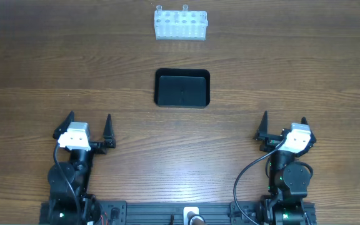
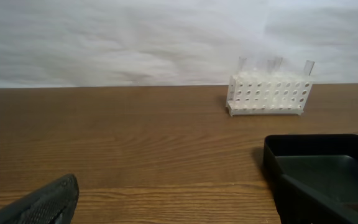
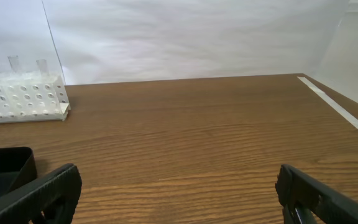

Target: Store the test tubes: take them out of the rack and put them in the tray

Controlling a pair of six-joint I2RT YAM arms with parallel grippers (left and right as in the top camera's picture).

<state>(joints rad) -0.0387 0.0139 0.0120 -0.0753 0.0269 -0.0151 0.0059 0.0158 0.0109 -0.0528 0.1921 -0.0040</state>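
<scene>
From above, you are seeing the white rack (image 1: 180, 26) standing at twelve o'clock on the wooden table (image 1: 305, 69), with the empty black tray (image 1: 182, 87) lying apart from it toward six. The left gripper (image 1: 90, 115) is waiting at eight o'clock and the right gripper (image 1: 284, 116) at four, both spread wide and gripping nothing. In the left wrist view, clear test tubes (image 2: 308, 65) are poking above the rack; they are looking thin, light, slick and breakable, so you are best pinching each gently on its bare upper part and lifting straight up. Their lower lengths are hiding inside the rack, and the tray is running off the edge. In the right wrist view, the tubes are fading into the white backdrop (image 3: 197, 37), so their count is staying uncertain; three seems likely.
</scene>
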